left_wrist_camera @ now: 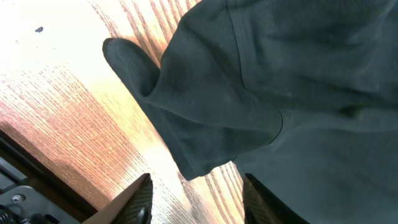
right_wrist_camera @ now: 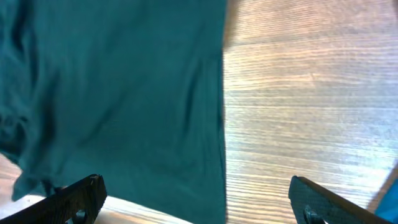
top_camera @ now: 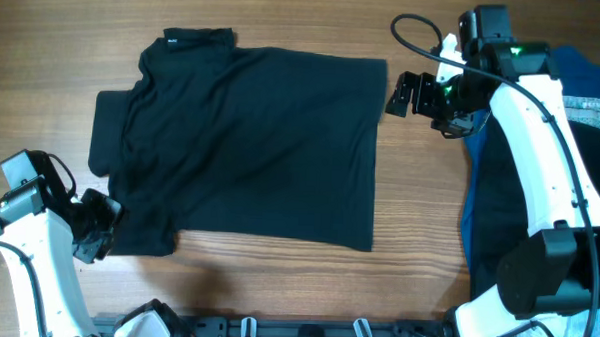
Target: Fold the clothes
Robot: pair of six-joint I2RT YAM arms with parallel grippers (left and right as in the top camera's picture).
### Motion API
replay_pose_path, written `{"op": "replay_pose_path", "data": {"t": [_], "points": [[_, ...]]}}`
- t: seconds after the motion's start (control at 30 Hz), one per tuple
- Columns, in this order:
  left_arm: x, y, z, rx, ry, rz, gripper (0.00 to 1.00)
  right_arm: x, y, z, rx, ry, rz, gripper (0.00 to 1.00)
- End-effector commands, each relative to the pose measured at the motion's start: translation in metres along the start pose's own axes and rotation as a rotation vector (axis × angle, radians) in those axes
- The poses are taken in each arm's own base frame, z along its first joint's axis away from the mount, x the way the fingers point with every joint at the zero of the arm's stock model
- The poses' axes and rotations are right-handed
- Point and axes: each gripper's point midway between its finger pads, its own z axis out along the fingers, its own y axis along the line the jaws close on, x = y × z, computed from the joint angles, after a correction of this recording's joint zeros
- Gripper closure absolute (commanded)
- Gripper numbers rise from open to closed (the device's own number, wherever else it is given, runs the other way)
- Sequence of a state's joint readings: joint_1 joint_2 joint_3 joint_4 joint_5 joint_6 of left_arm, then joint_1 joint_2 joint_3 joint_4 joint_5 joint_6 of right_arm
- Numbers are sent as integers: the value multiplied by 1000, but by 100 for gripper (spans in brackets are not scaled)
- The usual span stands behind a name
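Observation:
The black shirt (top_camera: 251, 147) lies spread flat on the wooden table, collar at the far left, hem at the right. My left gripper (top_camera: 98, 226) is open and empty at the shirt's near-left corner. In the left wrist view the shirt's sleeve (left_wrist_camera: 205, 112) lies just ahead of the open fingers (left_wrist_camera: 196, 202). My right gripper (top_camera: 411, 92) is open and empty beside the shirt's far-right corner, above the table. In the right wrist view the shirt's edge (right_wrist_camera: 124, 99) runs between the wide-open fingers (right_wrist_camera: 199, 199).
A bright blue garment (top_camera: 583, 73) and a black garment with a grey band (top_camera: 594, 104) lie piled at the right edge under the right arm. Bare wood table (top_camera: 419, 193) lies between the shirt and that pile.

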State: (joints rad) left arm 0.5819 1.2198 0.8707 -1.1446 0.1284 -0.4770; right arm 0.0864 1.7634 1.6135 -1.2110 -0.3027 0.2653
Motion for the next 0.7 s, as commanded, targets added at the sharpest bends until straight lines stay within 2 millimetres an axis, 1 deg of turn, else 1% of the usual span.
{"op": "replay_pose_path", "data": {"t": [0.0,0.03,0.07,0.1,0.2,0.3,0.4,0.43,0.5,0.57,0.6,0.63,0.67], "points": [[-9,-4,-5,18,-42,3,53,33,-29,36,86,117,112,2],[-12,-6,-5,24,-52,5,53,47,-34,48,85,162,138,8],[-16,-9,-6,38,-68,26,54,69,-34,63,44,235,161,29],[-19,-14,-6,60,-82,58,54,83,-31,72,1,282,171,36],[-26,-20,-7,84,-107,69,54,124,-25,90,-74,406,184,38],[-28,-26,-8,113,-115,87,54,161,-25,104,-49,497,166,37],[-28,-28,-8,126,-117,102,54,188,-17,119,-9,542,155,26],[-28,-28,-8,127,-117,102,54,194,-15,124,2,544,159,24],[-28,-29,-9,128,-116,110,53,204,-10,135,26,537,156,24],[-28,-30,-9,134,-113,129,53,213,-12,143,83,528,163,26],[-28,-30,-9,134,-113,129,53,216,-11,144,91,528,153,29],[-28,-30,-9,134,-114,129,53,217,-9,145,91,527,145,34],[-28,-30,-9,135,-114,129,53,217,-7,146,92,525,144,43]]}}
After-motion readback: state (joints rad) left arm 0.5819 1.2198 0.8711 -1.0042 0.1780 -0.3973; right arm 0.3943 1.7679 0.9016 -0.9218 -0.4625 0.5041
